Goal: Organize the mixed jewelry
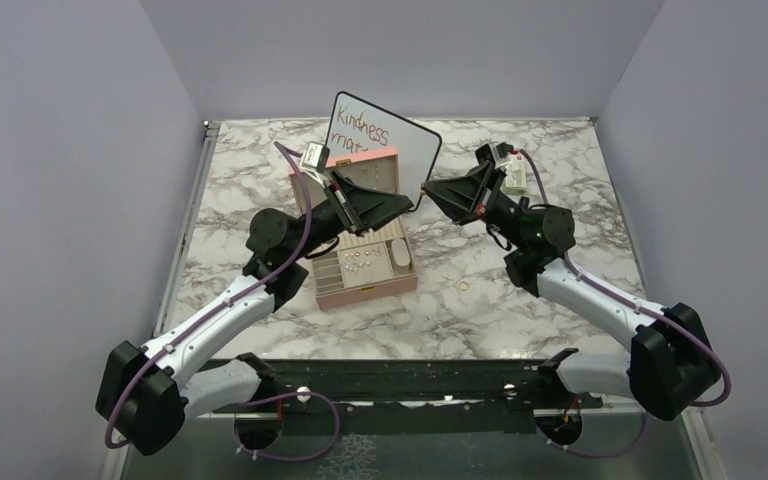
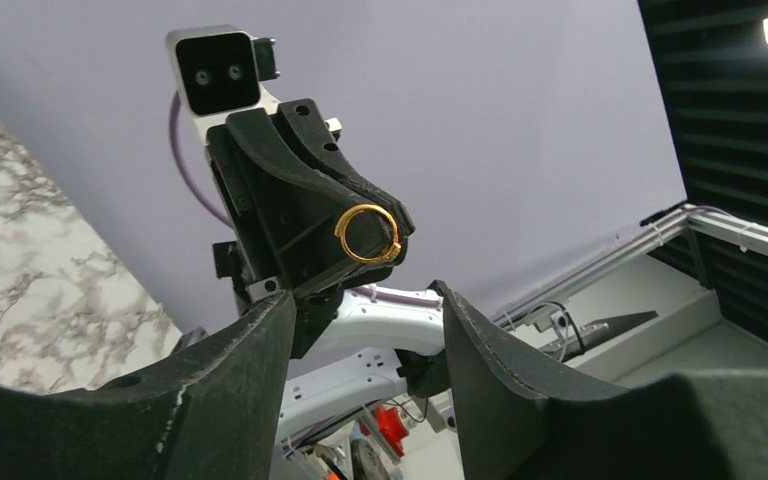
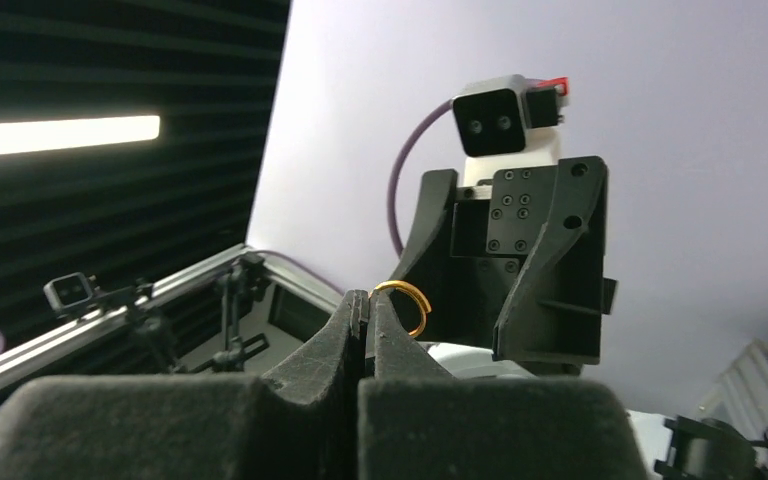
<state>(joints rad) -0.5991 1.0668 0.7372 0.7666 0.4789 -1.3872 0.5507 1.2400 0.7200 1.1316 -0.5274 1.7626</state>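
My right gripper (image 3: 368,297) is shut on a thin gold ring (image 3: 407,303), which sticks out to the right of its fingertips. In the left wrist view the same ring (image 2: 368,233) shows at the tip of the right gripper, just above the gap of my left gripper (image 2: 362,297). The left jaws are open with nothing between them. From above, the left gripper (image 1: 407,207) and right gripper (image 1: 430,190) face each other tip to tip in the air beside the open pink box (image 1: 370,290). Several small jewelry pieces (image 1: 355,262) lie in the box's compartments. Another gold ring (image 1: 463,285) lies on the marble.
A small whiteboard (image 1: 385,140) with handwriting leans behind the box's raised lid (image 1: 375,175). A pale oval item (image 1: 401,255) sits in the box's right compartment. Grey walls enclose the marble table (image 1: 580,200) on three sides.
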